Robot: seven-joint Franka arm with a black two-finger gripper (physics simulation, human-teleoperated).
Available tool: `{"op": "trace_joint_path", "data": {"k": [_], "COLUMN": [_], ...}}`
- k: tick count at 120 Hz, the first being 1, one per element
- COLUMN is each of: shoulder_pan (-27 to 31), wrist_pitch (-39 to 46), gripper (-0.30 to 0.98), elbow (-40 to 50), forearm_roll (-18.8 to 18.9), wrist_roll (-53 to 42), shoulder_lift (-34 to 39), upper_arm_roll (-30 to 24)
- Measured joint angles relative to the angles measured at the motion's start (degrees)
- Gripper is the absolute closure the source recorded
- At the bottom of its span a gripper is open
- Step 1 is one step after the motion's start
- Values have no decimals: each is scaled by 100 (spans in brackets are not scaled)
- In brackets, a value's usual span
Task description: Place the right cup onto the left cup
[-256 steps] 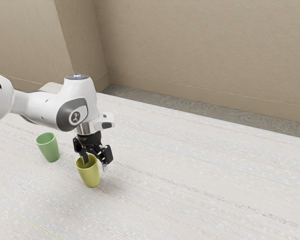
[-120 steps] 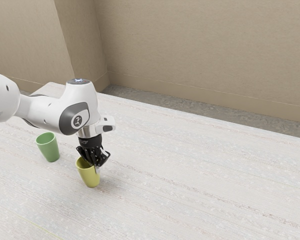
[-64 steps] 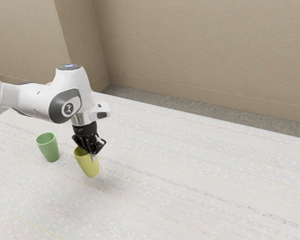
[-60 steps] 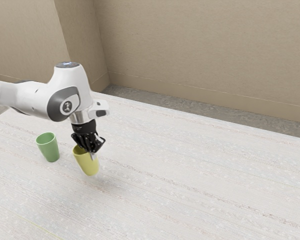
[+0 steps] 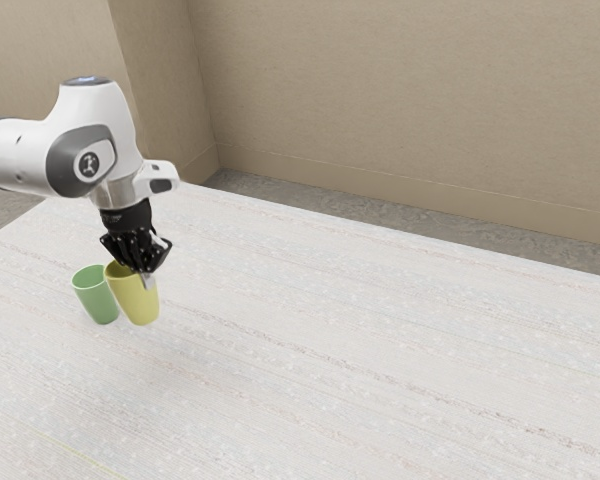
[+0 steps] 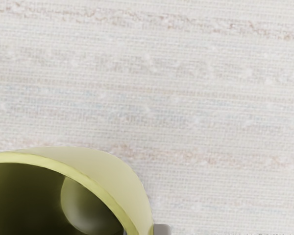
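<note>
Biggest risk: yellow cup (image 5: 135, 302), aloft over table (image 5: 360, 370) near green cup (image 5: 99, 298), may topple it if carried too low. Next: gripper (image 5: 141, 273), fingers pinching one wall at the rim, may let it swing. Least: off-centre release, rims catching.

Yellow-green cup (image 6: 125, 174), partly in view, mouth showing. Lighter rim, dark olive inside, pale rounded patch in there. Small grey piece (image 6: 162, 229) right at the outer wall. Tabletop (image 6: 201, 93) around it whitish, woven-looking, roughly parallel brownish-pink streaks.
</note>
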State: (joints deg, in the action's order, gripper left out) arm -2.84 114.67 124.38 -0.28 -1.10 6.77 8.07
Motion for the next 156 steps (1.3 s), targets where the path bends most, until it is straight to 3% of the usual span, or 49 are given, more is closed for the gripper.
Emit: {"op": "trace_joint_path", "data": {"k": [92,156], "shoulder_pan": [1144,1792], "wrist_pitch": [-627,-705], "gripper": [78,78], "elbow": [-662,-1364], "forearm_roll": [65,69], "wrist_roll": [-312,-629], "shoulder_lift": [16,-618], "upper_arm_roll": [-15,-8]}}
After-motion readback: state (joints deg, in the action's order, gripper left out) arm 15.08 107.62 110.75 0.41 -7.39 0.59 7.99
